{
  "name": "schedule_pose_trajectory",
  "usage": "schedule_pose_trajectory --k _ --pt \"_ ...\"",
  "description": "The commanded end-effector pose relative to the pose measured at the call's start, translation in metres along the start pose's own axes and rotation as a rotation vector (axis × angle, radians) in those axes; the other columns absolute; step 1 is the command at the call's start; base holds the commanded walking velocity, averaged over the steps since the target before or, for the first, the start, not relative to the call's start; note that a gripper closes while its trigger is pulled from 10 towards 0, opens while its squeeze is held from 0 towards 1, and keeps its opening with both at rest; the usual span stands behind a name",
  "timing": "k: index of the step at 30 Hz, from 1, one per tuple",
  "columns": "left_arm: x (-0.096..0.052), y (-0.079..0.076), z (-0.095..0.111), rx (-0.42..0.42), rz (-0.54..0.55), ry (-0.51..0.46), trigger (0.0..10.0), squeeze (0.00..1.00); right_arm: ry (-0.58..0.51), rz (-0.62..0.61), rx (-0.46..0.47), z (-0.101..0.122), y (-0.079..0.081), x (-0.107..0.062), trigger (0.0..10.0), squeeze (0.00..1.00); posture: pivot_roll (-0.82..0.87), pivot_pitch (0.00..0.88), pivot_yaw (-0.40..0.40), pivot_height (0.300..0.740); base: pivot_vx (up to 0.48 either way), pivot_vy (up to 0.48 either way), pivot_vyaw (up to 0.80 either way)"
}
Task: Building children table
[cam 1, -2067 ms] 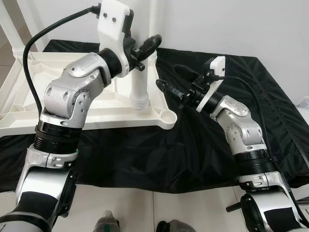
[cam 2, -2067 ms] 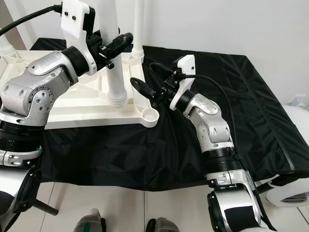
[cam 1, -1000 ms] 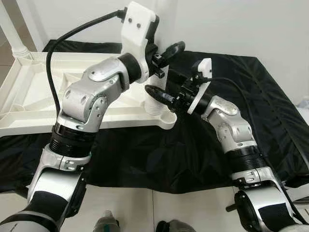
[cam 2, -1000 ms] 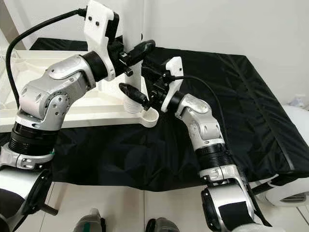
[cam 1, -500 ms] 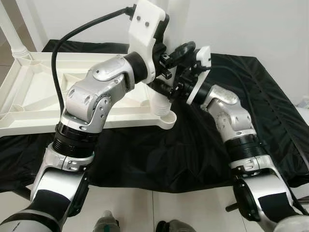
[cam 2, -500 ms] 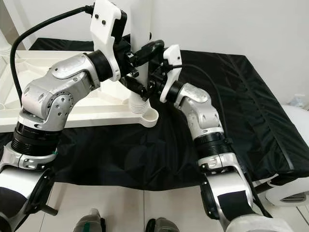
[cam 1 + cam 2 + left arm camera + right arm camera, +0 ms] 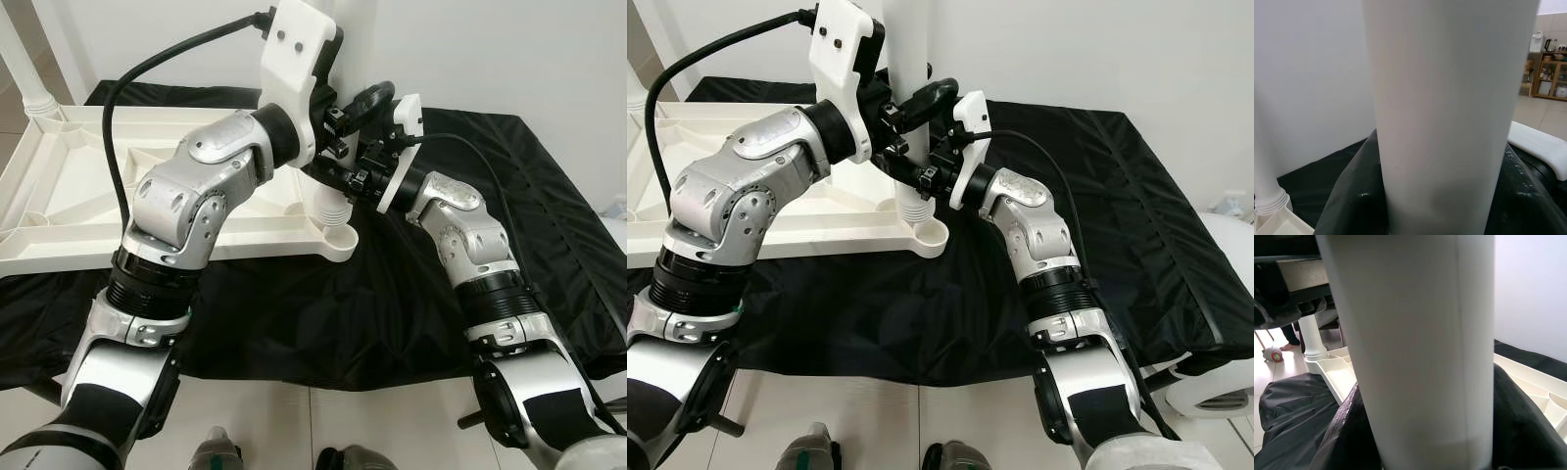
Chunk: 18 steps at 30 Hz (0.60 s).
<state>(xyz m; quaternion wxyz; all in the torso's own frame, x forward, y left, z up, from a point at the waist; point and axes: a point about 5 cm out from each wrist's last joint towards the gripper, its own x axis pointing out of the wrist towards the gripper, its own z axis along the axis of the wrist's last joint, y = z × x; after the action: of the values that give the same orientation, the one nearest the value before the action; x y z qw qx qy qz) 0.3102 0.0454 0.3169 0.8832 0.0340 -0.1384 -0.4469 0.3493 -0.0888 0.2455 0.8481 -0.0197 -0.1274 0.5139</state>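
A: Scene, biggest first?
B: Black cloth (image 7: 1136,196) spread over a low platform. On it, at the robot's left, the white tabletop (image 7: 78,196) lies upside down, ribbed underside up. One white leg already stands at its far left corner (image 7: 29,69).

A: The leg being worked on?
B: White leg (image 7: 906,49) stands upright at the tabletop's near right corner. Its ribbed lower end (image 7: 335,210) sits just above the round corner socket (image 7: 341,238). Can't tell if it's seated in the socket.

A: Left arm?
B: Left gripper (image 7: 348,122) reaches in from the left, up high on the leg. Fingers closed around it, one black finger (image 7: 931,96) curling across the front. In the left wrist view the leg (image 7: 1444,112) sits square between the fingers.

A: Right arm?
B: Right gripper (image 7: 338,176) comes from the right side, lower on the same leg, just under the left one. Black fingers (image 7: 911,176) clamp the leg just above the ribbed end. In the right wrist view the leg (image 7: 1415,347) is pinned between both fingers.

A: Grippers touching?
B: Very close, one stacked over the other; can't tell if there's contact.
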Motion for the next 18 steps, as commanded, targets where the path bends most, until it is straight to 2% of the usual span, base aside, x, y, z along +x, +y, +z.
schedule_pose_trajectory --k 1,2,3,10,14,15,16,17,18 --pt "0.004 -0.007 0.004 0.031 -0.061 -0.005 10.0 0.0 0.014 -0.042 0.008 -0.002 -0.006 -0.006 0.0 0.0 0.04 0.0 -0.081 0.74 0.0 0.0 0.0" --pt "0.004 -0.008 0.003 0.008 -0.07 -0.004 10.0 0.0 0.016 -0.051 0.007 -0.003 -0.006 -0.005 9.0 0.0 0.04 0.0 -0.079 0.74 0.0 0.0 0.0" --pt "0.005 -0.009 0.003 -0.015 -0.08 -0.006 10.0 1.0 0.018 -0.063 0.009 -0.004 -0.006 -0.005 10.0 0.0 0.04 0.0 -0.079 0.74 0.0 0.0 0.0" --pt "0.005 -0.009 0.004 -0.042 -0.096 -0.012 10.0 1.0 -0.005 -0.118 0.03 -0.007 -0.006 -0.004 10.0 0.0 0.04 0.002 -0.077 0.74 0.0 0.0 0.0" --pt "0.003 -0.001 0.005 -0.103 -0.059 -0.042 10.0 1.0 -0.022 -0.154 0.036 -0.01 -0.006 -0.004 10.0 0.0 0.03 0.003 -0.071 0.74 0.0 0.0 0.0" --pt "0.002 0.003 0.005 -0.13 -0.043 -0.055 10.0 0.0 -0.029 -0.168 0.041 -0.011 -0.005 -0.004 10.0 0.0 0.03 0.004 -0.07 0.74 0.0 0.0 0.0" --pt "0.002 0.003 0.005 -0.13 -0.043 -0.055 10.0 0.0 -0.029 -0.168 0.041 -0.011 -0.005 -0.004 10.0 0.0 0.03 0.004 -0.07 0.74 0.0 0.0 0.0" --pt "-0.002 0.011 0.005 -0.195 0.004 -0.085 10.0 0.0 -0.046 -0.205 0.06 -0.013 -0.005 -0.005 10.0 0.0 0.03 0.009 -0.061 0.74 0.0 0.0 0.0" --pt "-0.002 0.011 0.005 -0.195 0.004 -0.085 10.0 0.0 -0.046 -0.205 0.06 -0.013 -0.005 -0.005 10.0 0.0 0.03 0.009 -0.061 0.74 0.0 0.0 0.0"
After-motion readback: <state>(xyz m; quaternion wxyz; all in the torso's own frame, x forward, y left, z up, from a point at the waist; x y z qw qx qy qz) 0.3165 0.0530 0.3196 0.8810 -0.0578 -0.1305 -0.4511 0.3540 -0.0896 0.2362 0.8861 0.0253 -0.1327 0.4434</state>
